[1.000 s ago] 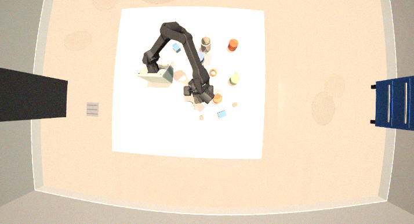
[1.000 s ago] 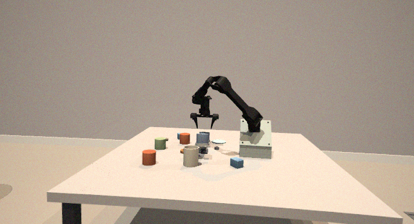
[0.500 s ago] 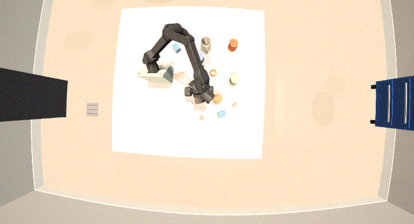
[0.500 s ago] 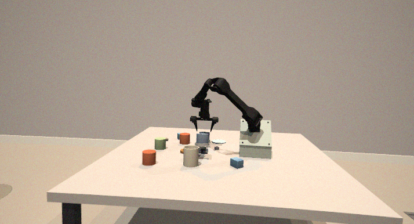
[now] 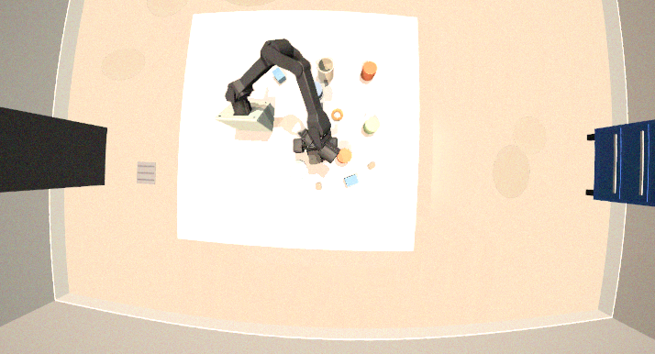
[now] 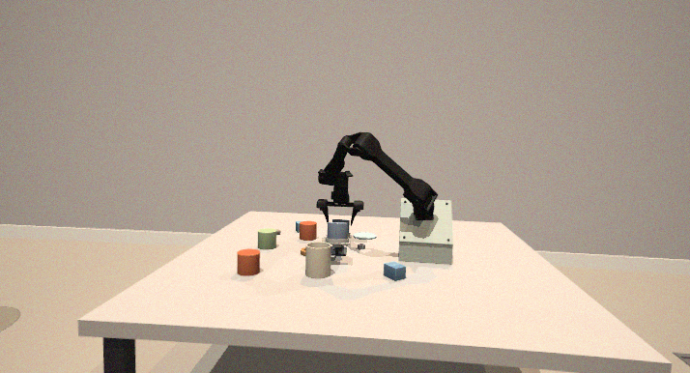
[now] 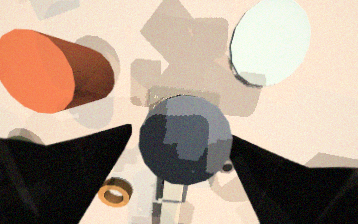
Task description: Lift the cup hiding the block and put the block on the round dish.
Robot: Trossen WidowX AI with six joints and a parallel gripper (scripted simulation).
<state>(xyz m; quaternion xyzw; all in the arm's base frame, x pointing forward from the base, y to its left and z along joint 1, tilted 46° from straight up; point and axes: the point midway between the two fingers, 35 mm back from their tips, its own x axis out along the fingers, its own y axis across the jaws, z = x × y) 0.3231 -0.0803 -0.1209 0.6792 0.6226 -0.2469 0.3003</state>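
Note:
My gripper (image 6: 340, 222) (image 7: 179, 133) is open and empty. Its fingertips stand on either side of the far blue-grey cup (image 7: 185, 142) (image 6: 341, 220), at about the height of its top, as far as can be told. The near blue-grey cup (image 6: 338, 231) (image 5: 319, 90) stands on the other end of the balance (image 7: 173, 193). In the top view the arm covers the far cup. The pale round dish (image 6: 364, 236) (image 7: 272, 42) is beside the far cup, with nothing seen on it. The block is not visible, and the balance's tilt is hard to tell.
An orange-red cylinder (image 5: 344, 156) (image 6: 307, 231) (image 7: 32, 70) stands close to the far cup. A beige mug (image 5: 325, 75) (image 6: 318, 263) stands near the other cup. An orange ring (image 5: 333, 115), a green cylinder (image 5: 371, 125), a red cylinder (image 5: 368, 71) and blue blocks (image 5: 279, 75) (image 5: 351, 181) lie around.

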